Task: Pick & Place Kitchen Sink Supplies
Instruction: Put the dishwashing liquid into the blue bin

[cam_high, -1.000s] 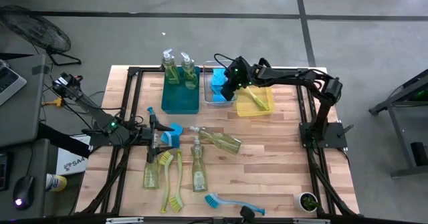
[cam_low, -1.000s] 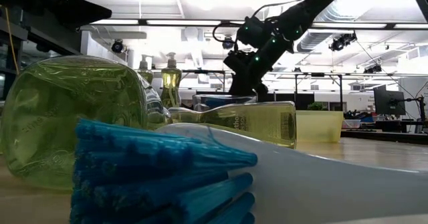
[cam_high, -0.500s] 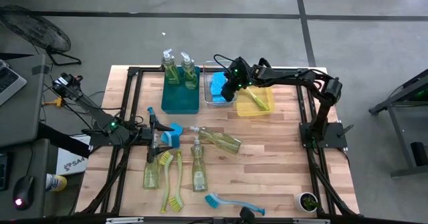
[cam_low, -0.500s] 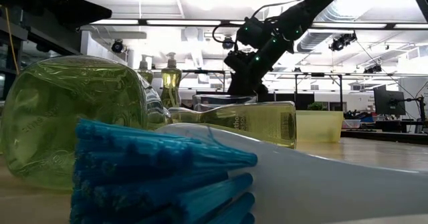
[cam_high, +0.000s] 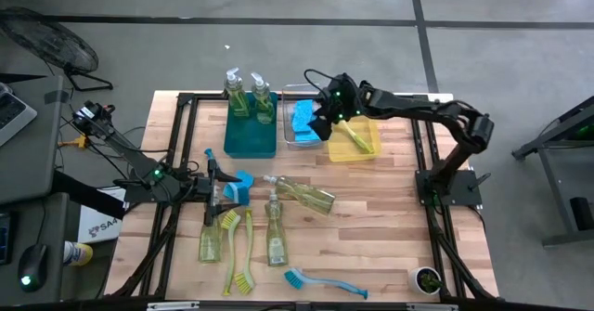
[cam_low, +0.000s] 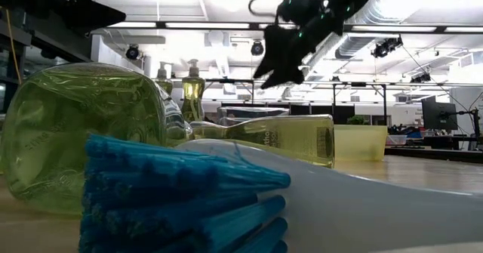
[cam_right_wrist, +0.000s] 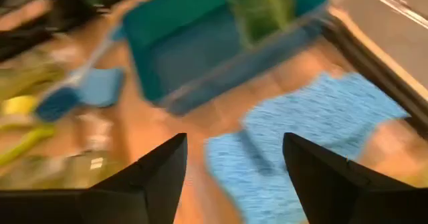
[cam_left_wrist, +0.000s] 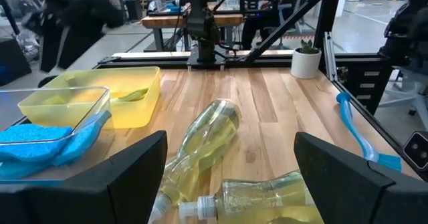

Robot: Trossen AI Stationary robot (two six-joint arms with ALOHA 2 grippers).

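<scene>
— Where is the right gripper, and is it carrying anything?

— Above the clear bin at the table's far side; its fingers are spread with nothing between them; blue sponges lie in the bin below, how many I cannot tell.

— What sits around that bin?

— The teal bin on one side, with two soap bottles upright in it; the yellow bin on the other, holding one yellow-green brush.

— And the left gripper?

— High over the table's left middle, jaws apart and empty, near one loose sponge.

— What lies loose on the wood?

— Three bottles on their sides; two yellow-green brushes; one blue brush at the near edge.
</scene>
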